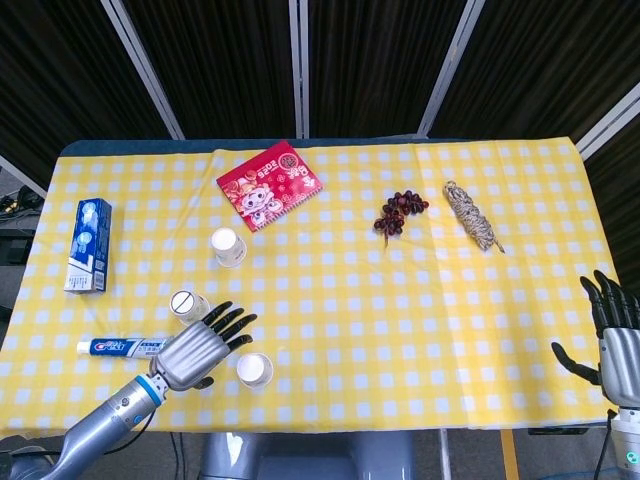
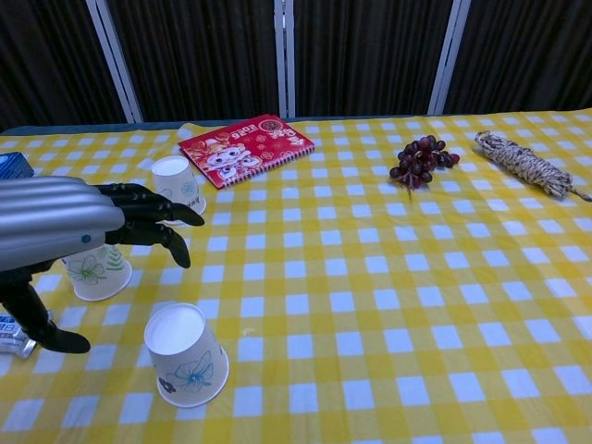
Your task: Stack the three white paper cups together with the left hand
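**Left hand spread above the cups, none yet stacked**

The table (image 1: 420,330) wears a yellow-and-white checked cloth and fills both views. On its far side lies a red notebook (image 1: 270,185) with a cartoon cover, and to the right of that a coil of twine (image 1: 472,217) with a bunch of dark grapes (image 1: 398,211) just beside it. Along the left edge sits a blue toothpaste box (image 1: 88,245); a toothpaste tube (image 1: 125,346) lies nearer the front edge.

The left hand (image 1: 198,347) hangs over the front-left part of the cloth, released and holding nothing, its dark fingers (image 2: 153,211) fanned out and pointing toward the table's middle. In the head view it sits between two of the cups. The right hand (image 1: 615,338) stands at the table's right edge, fingers up and apart, also holding nothing.

The three white paper cups all stand upside down and well apart from one another (each carries a small flower print). The far cup (image 1: 227,246) is near the notebook. The middle cup (image 1: 188,305) is just beside the left hand's knuckles in the head view and partly hidden behind the hand in the chest view. The near cup (image 2: 187,355) stands closest to the front edge, just right of the hand.
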